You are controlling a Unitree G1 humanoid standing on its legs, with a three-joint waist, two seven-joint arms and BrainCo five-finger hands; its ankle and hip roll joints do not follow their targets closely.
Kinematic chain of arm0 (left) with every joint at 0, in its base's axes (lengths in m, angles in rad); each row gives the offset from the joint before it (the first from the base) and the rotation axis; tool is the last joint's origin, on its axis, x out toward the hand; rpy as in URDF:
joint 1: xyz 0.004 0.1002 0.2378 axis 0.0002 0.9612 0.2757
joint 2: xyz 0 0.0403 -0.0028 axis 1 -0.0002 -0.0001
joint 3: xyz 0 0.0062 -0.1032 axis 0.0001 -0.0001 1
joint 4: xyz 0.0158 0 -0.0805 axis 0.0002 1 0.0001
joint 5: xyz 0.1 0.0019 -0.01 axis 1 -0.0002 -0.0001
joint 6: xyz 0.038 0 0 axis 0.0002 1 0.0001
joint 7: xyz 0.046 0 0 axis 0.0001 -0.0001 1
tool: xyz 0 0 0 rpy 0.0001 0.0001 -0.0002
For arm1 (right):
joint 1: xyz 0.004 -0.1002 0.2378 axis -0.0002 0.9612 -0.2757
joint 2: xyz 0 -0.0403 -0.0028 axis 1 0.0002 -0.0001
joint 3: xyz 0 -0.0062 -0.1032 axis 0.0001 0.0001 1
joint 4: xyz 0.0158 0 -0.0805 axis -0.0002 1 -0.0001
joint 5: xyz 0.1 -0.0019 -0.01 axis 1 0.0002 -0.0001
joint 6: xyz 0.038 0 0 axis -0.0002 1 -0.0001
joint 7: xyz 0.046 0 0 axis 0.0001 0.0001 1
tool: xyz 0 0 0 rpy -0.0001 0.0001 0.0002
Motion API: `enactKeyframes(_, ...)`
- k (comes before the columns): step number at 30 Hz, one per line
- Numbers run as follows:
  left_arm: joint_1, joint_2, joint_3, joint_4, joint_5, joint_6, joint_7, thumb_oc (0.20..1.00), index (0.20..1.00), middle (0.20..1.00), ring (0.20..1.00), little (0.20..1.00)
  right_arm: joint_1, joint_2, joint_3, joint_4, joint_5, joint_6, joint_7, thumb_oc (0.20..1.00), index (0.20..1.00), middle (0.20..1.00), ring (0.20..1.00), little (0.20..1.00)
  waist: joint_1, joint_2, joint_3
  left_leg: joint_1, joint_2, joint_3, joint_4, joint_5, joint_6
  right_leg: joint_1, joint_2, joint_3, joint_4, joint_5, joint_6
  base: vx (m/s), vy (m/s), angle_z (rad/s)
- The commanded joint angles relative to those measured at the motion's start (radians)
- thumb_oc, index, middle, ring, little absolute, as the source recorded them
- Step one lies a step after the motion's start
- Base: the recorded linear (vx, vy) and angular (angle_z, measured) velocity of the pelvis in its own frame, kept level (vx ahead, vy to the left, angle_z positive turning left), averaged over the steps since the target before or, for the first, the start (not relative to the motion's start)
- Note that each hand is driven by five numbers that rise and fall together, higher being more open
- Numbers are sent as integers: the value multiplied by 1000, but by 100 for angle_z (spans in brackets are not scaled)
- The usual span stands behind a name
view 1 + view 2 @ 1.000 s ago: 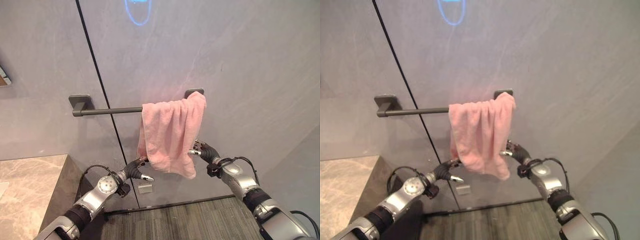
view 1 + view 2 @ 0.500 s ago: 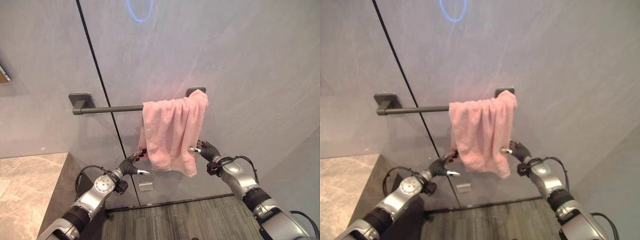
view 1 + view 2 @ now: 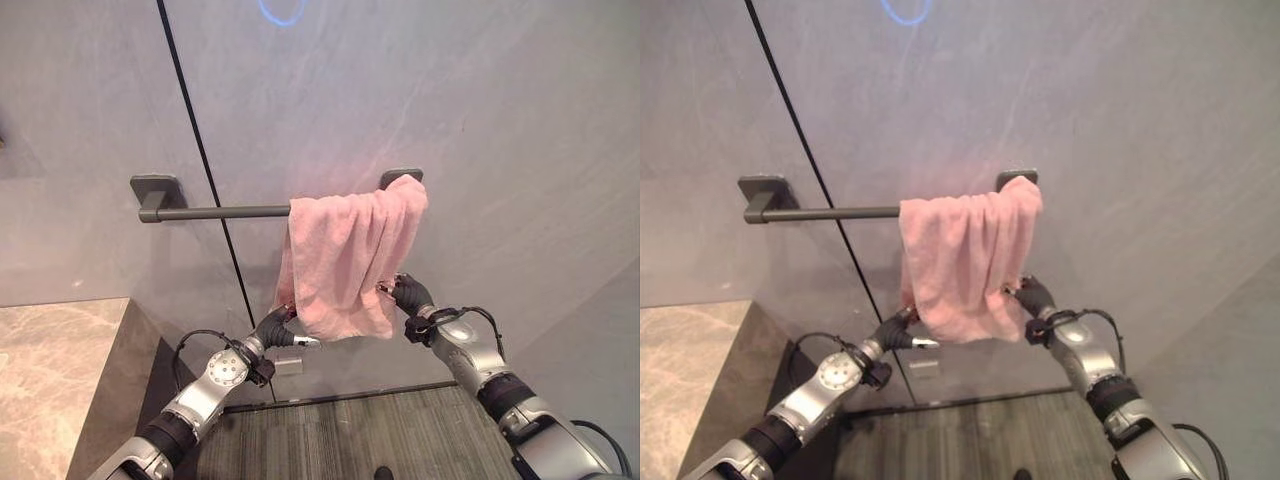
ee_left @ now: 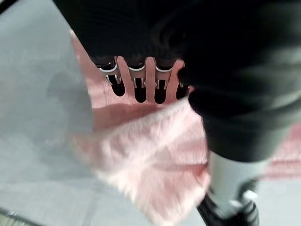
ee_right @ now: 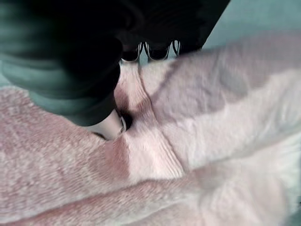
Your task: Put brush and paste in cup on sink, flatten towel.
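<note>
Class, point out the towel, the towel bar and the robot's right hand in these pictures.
towel point(image 3: 350, 255): left eye view, middle of the hanging cloth.
towel bar point(image 3: 220, 211): left eye view, bare rod.
right hand point(image 3: 408, 293): left eye view, dark back of the hand.

A bunched pink terry towel point(image 3: 350, 255) hangs over the right end of a dark metal towel bar point(image 3: 215, 211) fixed to the grey wall point(image 3: 500, 130). The left hand point(image 3: 278, 328) sits at the towel's lower left corner, the right hand point(image 3: 408, 293) at its lower right edge, seemingly pinching it. A marble counter point(image 3: 55, 380) lies lower left.
</note>
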Motion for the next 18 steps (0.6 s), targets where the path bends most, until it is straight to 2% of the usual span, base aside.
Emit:
enactKeyframes(1,-46,28,47,-40,-8,-43,49,200,200,200,200,200,-47,8,-58,-77,6,-76,-19,200,200,200,200,200,23,-38,-16,-6,18,-10,13,-2,19,9,-53,34,7,25,43,0,0,0)
enactKeyframes(6,11,63,129,-107,4,-56,55,200,200,200,200,200,14,-7,-96,-174,-31,-99,-18,200,200,200,200,200,24,-35,-21,-2,19,-11,13,-5,19,15,-53,28,4,22,44,0,0,0)
enactKeyframes(7,34,86,190,-180,5,-72,69,200,200,200,200,200,38,-17,-109,-268,-30,-114,-14,200,200,200,200,200,26,-35,-20,-3,19,-12,13,-5,18,16,-54,27,4,22,44,0,0,0)
enactKeyframes(10,71,102,253,-248,-17,-83,79,200,200,200,200,200,56,-44,-123,-391,-46,-123,-9,200,200,200,200,200,24,-35,-20,-3,19,-13,13,-5,17,16,-54,28,4,21,45,0,0,0)
enactKeyframes(11,102,117,335,-357,-41,-109,103,200,200,200,200,200,63,-69,-140,-520,-46,-146,1,200,200,200,200,200,25,-38,-21,-4,21,-13,13,-5,17,16,-56,26,4,20,46,0,0,0)
enactKeyframes(15,167,90,432,-458,-81,-145,126,200,200,200,200,200,79,-74,-154,-656,-40,-170,13,200,200,200,200,200,28,-42,-22,-11,20,-16,13,-6,16,16,-58,18,1,20,47,0,0,0)
enactKeyframes(18,204,66,480,-506,-96,-172,139,200,200,200,200,200,81,-76,-149,-687,-57,-180,12,200,200,200,200,200,34,-48,-22,-17,17,-23,13,-6,16,16,-59,14,0,20,47,-10,-1,4)
